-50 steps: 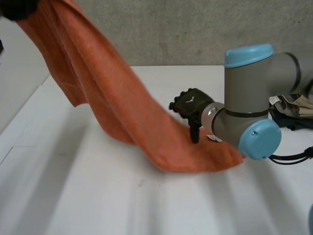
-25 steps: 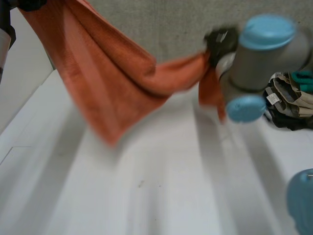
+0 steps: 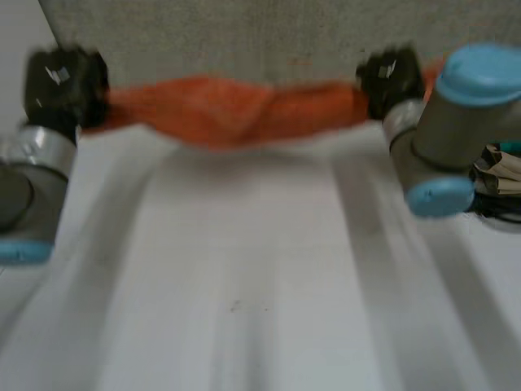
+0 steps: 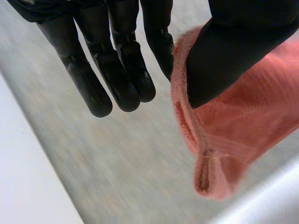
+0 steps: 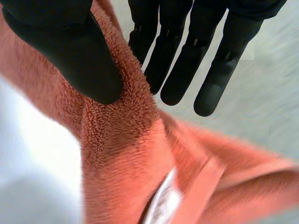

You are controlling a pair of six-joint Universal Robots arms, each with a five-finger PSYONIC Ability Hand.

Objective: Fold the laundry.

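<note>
An orange towel (image 3: 228, 110) hangs stretched in the air between both hands, above the far part of the white table (image 3: 244, 293). My left hand (image 3: 61, 81) holds its left end; in the left wrist view the thumb (image 4: 233, 51) pinches the towel's hemmed corner (image 4: 219, 140) against a finger, the other fingers (image 4: 117, 70) straight. My right hand (image 3: 389, 77) holds the right end; in the right wrist view its thumb (image 5: 70, 51) presses the towel's edge (image 5: 121, 121) against the fingers (image 5: 187, 60), near a white label (image 5: 163, 200).
A heap of other laundry (image 3: 498, 175) lies at the table's right edge behind my right arm (image 3: 456, 122). A grey wall (image 3: 244, 41) stands behind the table.
My right hand closed on the towel's low corner on the table and lifted it up to the right. My left hand came down, so the towel now stretches level between both hands.
</note>
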